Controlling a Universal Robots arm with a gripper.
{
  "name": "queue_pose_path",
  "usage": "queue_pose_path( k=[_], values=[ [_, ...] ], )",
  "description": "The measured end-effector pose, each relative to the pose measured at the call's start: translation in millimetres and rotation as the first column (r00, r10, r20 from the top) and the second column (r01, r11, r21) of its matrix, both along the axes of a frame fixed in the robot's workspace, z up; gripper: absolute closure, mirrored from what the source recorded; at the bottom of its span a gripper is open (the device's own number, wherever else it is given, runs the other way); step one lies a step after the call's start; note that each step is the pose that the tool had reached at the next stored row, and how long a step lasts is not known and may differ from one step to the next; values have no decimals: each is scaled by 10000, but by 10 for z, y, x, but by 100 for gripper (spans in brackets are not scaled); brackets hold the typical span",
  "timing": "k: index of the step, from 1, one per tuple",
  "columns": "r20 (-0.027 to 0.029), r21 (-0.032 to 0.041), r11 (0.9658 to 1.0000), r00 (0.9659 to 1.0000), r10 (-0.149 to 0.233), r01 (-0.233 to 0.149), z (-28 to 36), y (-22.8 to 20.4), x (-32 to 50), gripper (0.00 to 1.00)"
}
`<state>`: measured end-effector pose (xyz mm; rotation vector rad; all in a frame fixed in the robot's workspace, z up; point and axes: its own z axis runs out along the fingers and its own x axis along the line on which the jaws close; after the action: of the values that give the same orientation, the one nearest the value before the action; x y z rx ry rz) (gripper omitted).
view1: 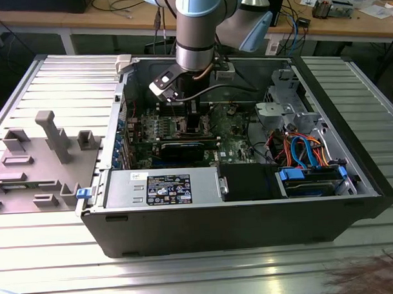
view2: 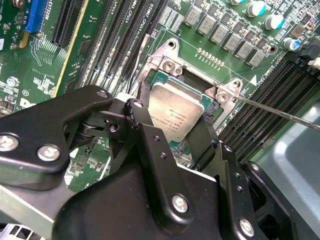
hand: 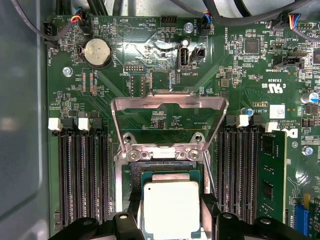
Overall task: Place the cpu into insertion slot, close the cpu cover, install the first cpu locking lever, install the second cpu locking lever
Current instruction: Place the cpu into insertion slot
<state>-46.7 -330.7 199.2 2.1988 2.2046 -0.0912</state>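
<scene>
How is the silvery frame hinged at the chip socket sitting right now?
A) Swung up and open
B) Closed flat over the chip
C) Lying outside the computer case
A: in the first wrist view the cpu cover stands swung up off the insertion slot, with the cpu bare beneath it.

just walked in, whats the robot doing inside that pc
A robot arm is reaching into an open computer case. Its gripper is shut on the cpu, holding it right at the insertion slot on the green motherboard; whether the chip is fully seated cannot be told. The cpu cover stands hinged open beyond the slot, so nothing is closed or locked yet.
</scene>
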Motion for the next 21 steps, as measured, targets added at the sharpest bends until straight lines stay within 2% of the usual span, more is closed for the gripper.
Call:
queue_pose_path(
  k=[21],
  values=[
    [-1, -1, 10000, 10000, 0, 0, -39, 0, 0, 45]
  ],
)
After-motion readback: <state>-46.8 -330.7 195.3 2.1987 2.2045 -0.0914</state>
